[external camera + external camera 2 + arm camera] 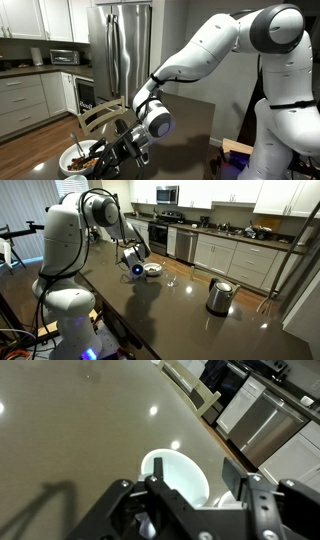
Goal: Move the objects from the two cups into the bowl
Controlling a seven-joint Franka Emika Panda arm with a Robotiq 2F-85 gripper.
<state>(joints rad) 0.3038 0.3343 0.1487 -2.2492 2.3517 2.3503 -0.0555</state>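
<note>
Bowl [155,272] plus kettle [219,296], in an exterior view only

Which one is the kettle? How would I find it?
Find the long dark table with the big white robot at one end. Farther along it, away from the robot and standing all by itself, is the kettle. It is shiny steel with a dark handle, and much bigger than the little glass and the white bowl close to the robot.
</note>
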